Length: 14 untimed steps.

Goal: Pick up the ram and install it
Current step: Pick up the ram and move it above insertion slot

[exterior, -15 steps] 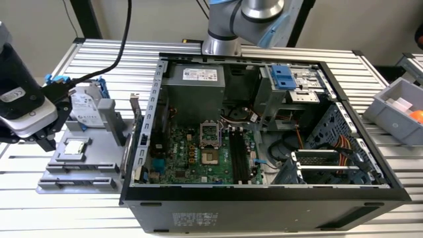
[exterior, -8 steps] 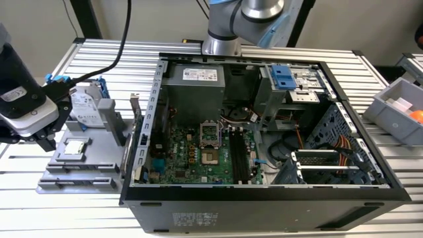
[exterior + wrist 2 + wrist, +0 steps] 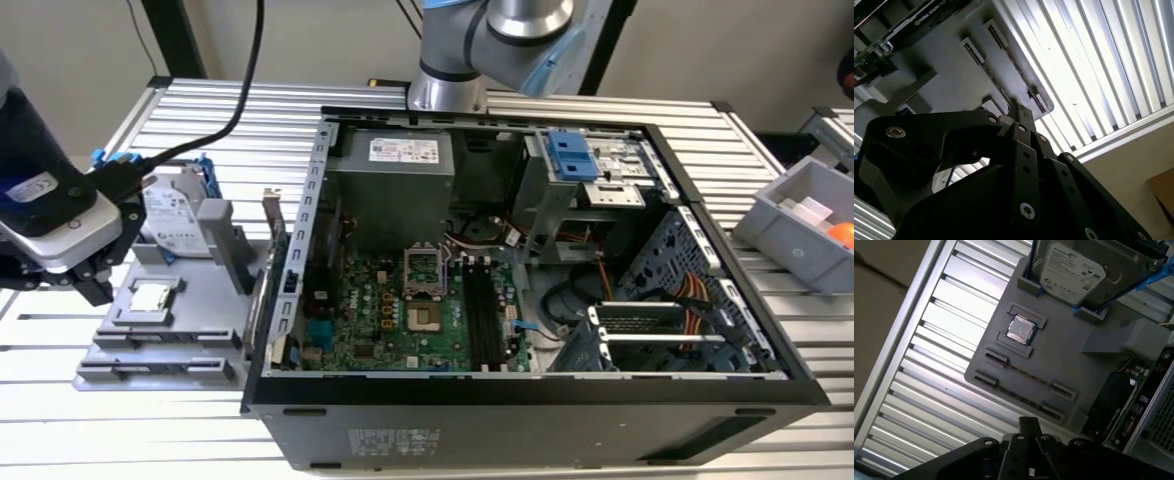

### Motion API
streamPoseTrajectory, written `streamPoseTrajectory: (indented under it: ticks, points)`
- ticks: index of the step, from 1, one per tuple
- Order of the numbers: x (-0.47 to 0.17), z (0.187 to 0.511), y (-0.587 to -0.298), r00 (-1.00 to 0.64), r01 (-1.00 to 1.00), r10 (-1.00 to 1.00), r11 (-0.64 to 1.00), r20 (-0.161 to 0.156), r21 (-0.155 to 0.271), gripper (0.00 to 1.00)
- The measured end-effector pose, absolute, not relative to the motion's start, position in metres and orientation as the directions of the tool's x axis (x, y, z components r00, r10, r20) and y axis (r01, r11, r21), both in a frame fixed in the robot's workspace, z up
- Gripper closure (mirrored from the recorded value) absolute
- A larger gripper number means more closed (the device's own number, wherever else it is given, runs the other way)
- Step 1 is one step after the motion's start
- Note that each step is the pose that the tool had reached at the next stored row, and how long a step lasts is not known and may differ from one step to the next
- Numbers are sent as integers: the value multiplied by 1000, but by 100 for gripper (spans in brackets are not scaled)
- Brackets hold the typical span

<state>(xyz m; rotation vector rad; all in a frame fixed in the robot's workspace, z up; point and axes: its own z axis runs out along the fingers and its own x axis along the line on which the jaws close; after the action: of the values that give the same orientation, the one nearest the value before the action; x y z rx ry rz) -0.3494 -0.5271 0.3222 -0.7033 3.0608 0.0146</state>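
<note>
Your pincer (image 3: pixel 63 285) is closed on nothing and hovers over the grey tray (image 3: pixel 187 325). In the first wrist view, the ram (image 3: pixel 1028 374) stands on edge in the tray's slotted holders near the pincer's tips, apart from them. In the exterior view, the processor chip (image 3: pixel 150 296) lies at three o'clock of the pincer. The hard drive (image 3: pixel 174 215) is at one o'clock, and the open computer case (image 3: pixel 534 420) is farther out at three.
</note>
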Motion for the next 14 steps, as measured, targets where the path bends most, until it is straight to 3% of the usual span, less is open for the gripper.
streamPoseTrajectory:
  ticks: [14]
  points:
    - [-349,322,-527,-852,-523,-523,852,-3,9,100]
